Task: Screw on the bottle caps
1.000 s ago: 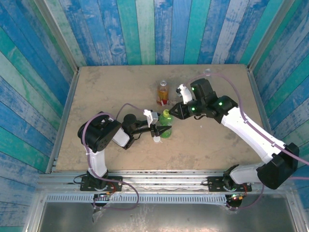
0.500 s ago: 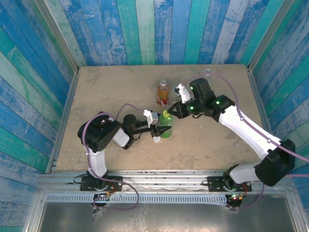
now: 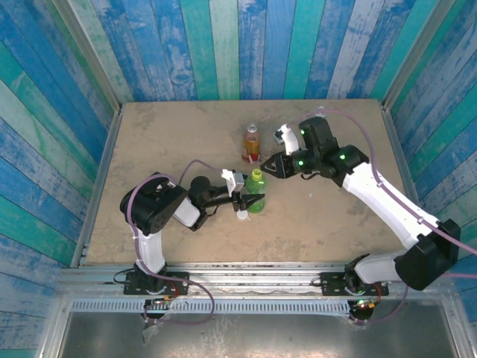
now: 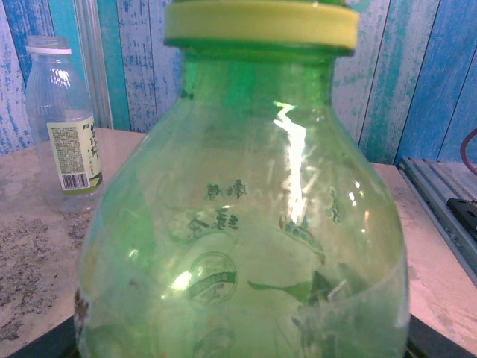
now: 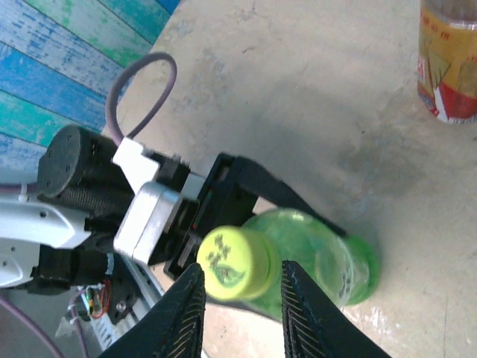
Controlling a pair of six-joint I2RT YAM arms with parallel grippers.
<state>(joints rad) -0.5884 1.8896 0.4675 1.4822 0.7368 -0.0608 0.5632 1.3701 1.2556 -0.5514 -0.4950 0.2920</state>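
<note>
Three small plastic bottles are being counted on the sandy-brown table (image 3: 164,142): one green, one amber, one clear. The round green plastic bottle (image 3: 256,201) is being held upright near the middle of the table by the left gripper (image 3: 245,203). Its black jaws are being pressed against the bottle's lower body from either side. In the left wrist view this bottle is being seen up close, with dark jaw edges at the bottom corners.

One yellow-green round plastic cap (image 5: 231,265) is being carried level on the green bottle's neck; how far down it is threaded cannot be told. The right gripper (image 5: 240,272) is being held at that cap with its two ribbed fingers (image 5: 186,313) parted. One tip is being placed at each side of the cap, with a thin gap showing on one side, so nothing is being clamped.

The bottle with amber liquid and a red label (image 3: 253,145) is being left standing just behind the green one, apart from both grippers. The clear bottle with a green label (image 4: 65,134) is being left standing well apart, near the table's far right corner by the blue plank wall (image 4: 417,89). A whitish band is being shown at its top, and whether that is a cap cannot be told.
</note>
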